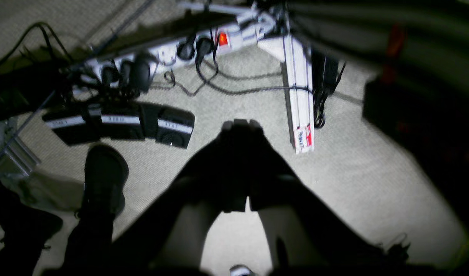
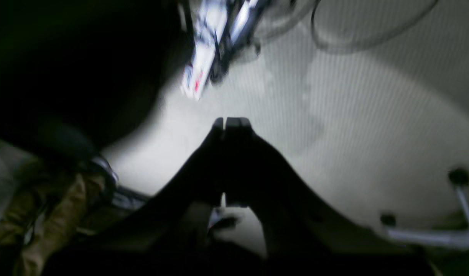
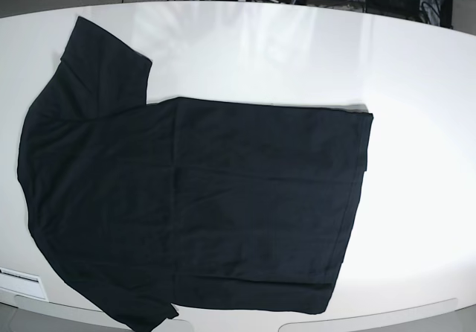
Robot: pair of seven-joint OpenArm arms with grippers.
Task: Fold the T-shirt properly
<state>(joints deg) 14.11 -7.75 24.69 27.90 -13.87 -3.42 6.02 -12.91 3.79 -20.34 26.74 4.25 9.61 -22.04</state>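
- The T-shirt [image 3: 193, 205] lies spread flat on the white table [image 3: 416, 86], turned sideways in the base view: neck and shoulders toward that view's left, hem toward its right.
- One short sleeve [image 3: 104, 64] reaches away from the shirt body toward the table's far edge; the other sleeve [image 3: 141, 313] runs toward the near edge, where its tip leaves the picture.
- The cloth shows shallow creases but no fold, so by my judgement the folding is not yet begun; this is the opening step.
- Neither arm appears over the shirt in the base view.
- The left gripper [image 1: 242, 124] has its fingertips pressed together with nothing between them; below it is grey carpet [image 1: 364, 180], not the shirt.
- The right gripper [image 2: 230, 122] is likewise closed tip to tip and empty, also over floor.
- Well clear of the shirt, the left wrist view shows a power strip [image 1: 188, 50] with plugs and cables, black foot pedals [image 1: 123, 124] and a dark shoe [image 1: 104, 172].
- The next move, I judge, calls for both arms to come over the table, spread their jaws and pinch the cloth at a sleeve or along one long edge.
- The grip should take one layer only and lift evenly, since soft fabric bunches easily.
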